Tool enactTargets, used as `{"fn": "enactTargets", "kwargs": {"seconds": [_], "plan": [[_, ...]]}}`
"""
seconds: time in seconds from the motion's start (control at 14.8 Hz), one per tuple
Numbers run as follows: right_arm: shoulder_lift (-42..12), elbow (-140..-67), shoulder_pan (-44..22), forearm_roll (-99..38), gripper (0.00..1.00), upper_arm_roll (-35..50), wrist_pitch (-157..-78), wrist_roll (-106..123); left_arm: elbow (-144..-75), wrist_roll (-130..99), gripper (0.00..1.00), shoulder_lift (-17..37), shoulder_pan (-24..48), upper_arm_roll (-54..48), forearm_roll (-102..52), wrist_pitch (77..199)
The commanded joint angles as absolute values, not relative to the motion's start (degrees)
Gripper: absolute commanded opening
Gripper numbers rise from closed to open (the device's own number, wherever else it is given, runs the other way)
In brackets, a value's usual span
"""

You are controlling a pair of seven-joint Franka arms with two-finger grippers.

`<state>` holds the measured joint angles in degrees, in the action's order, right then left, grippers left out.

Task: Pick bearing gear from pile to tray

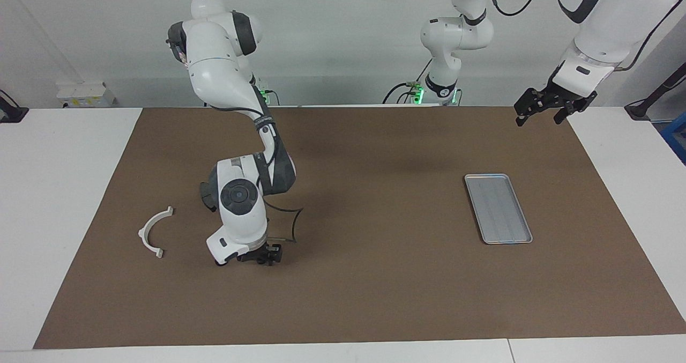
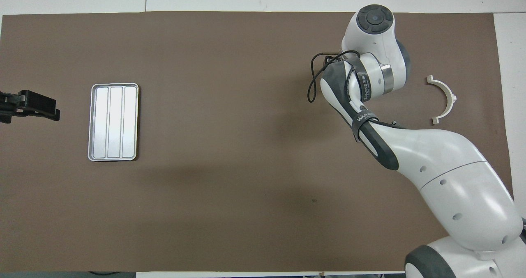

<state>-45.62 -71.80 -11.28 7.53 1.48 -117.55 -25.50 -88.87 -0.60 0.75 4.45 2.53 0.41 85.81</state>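
The white arc-shaped piece [image 1: 154,232] lies on the brown mat toward the right arm's end; it also shows in the overhead view [image 2: 444,99]. No black gears or brake pads show; the right arm's hand may hide them. My right gripper [image 1: 265,256] is down at the mat beside the arc, hidden under its own wrist [image 2: 374,23] in the overhead view. The silver tray [image 1: 498,208] lies empty toward the left arm's end, also in the overhead view [image 2: 114,122]. My left gripper [image 1: 538,119] waits open and empty, raised over the mat's edge beside the tray.
The brown mat [image 1: 375,298] covers most of the white table. A black cable loop [image 1: 292,223] hangs off the right arm's wrist just above the mat.
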Motion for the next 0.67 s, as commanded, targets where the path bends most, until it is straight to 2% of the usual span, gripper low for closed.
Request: {"fn": "enactTargets", "kwargs": {"seconds": [0.0, 0.2, 0.27, 0.4, 0.61], "plan": [[-46.58, -70.4, -11.07, 5.45, 0.8, 1.76, -118.74, -28.02, -90.62, -0.53, 1.0, -0.79, 5.19, 3.08, 0.53, 86.22], [-46.41, -70.92, -10.99, 5.36, 0.73, 1.84, -119.7, -29.79, -90.62, -0.53, 1.0, -0.79, 5.19, 3.08, 0.53, 86.31], [-46.32, -71.54, -10.99, 5.36, 0.66, 1.85, -119.88, -29.88, -90.62, -0.53, 1.0, -0.79, 5.19, 3.08, 0.53, 86.22], [-46.23, -71.63, -10.9, 5.27, 0.45, 1.85, -119.88, -29.88, -90.62, -0.53, 1.0, -0.79, 5.19, 3.08, 0.53, 86.22], [-46.23, -72.07, -10.9, 4.32, 0.2, 1.85, -119.88, -30.06, -90.62, -0.53, 1.0, -0.79, 5.19, 3.08, 0.53, 86.22]]}}
